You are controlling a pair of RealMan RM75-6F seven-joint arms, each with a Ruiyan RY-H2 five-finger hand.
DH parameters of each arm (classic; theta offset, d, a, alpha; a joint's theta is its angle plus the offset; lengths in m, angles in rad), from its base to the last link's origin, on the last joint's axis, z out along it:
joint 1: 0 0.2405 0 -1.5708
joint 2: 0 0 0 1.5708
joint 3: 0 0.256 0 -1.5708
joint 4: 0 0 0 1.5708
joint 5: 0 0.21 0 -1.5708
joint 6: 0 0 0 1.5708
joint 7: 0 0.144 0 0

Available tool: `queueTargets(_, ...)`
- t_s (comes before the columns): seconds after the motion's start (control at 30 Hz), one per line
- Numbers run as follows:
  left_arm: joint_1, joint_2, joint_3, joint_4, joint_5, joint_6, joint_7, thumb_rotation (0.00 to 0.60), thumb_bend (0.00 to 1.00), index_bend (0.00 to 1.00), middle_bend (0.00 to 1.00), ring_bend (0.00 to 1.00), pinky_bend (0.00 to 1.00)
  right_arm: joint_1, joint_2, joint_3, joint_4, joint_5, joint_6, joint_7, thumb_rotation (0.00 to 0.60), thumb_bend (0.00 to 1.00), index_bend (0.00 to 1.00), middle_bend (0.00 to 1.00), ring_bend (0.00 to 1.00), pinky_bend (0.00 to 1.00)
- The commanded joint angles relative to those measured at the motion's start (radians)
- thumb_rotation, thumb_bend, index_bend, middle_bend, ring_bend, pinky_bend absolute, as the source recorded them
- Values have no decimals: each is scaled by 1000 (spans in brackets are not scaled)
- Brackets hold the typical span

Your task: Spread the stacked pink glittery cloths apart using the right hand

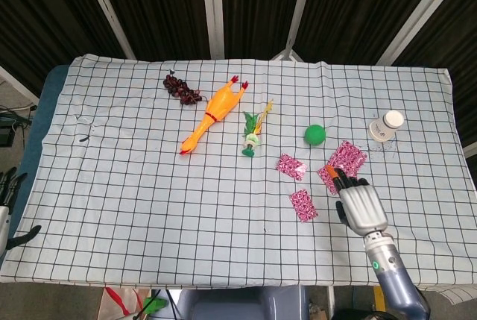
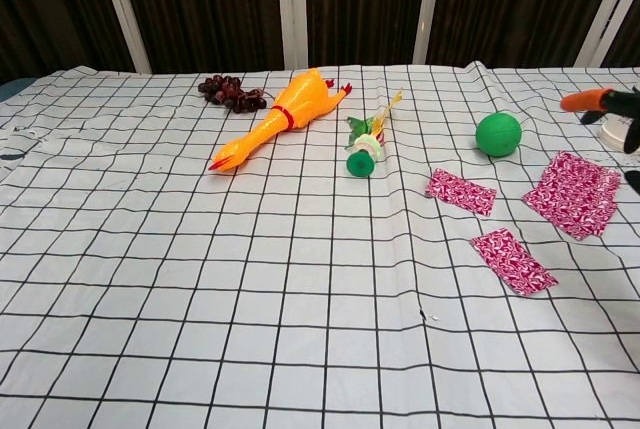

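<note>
Three pink glittery cloths lie apart on the checked tablecloth. One small cloth is nearest the table's middle. A second small cloth lies just nearer me. A larger cloth sits to their right. My right hand hovers above the table by the larger cloth's near corner and holds nothing; its orange fingertip points left. Only the tips of my left hand show at the far left edge, spread and holding nothing.
An orange rubber chicken, dark grapes, a green-tipped toy and a green ball lie across the far half. A white cup stands at the right, beyond the larger cloth.
</note>
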Motion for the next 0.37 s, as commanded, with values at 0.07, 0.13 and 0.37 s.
queueTargets(0.07, 2, 4, 2, -1, 4, 3, -8, 600, 198, 104, 5, 29, 169, -164, 38, -109, 96, -237, 180, 170, 600, 559, 0, 95, 199, 244)
queueTargets(0.13, 4, 6, 2, -1, 4, 5, -12, 600, 197, 104, 5, 29, 169, -192, 40, -122, 125, -262, 209, 189, 600, 559, 0, 91, 186, 226)
queueTargets(0.37, 10, 14, -2, 1, -7, 9, -20, 600, 198, 104, 5, 29, 169, -275, 58, -117, 190, -279, 262, 201, 600, 559, 0, 82, 172, 225)
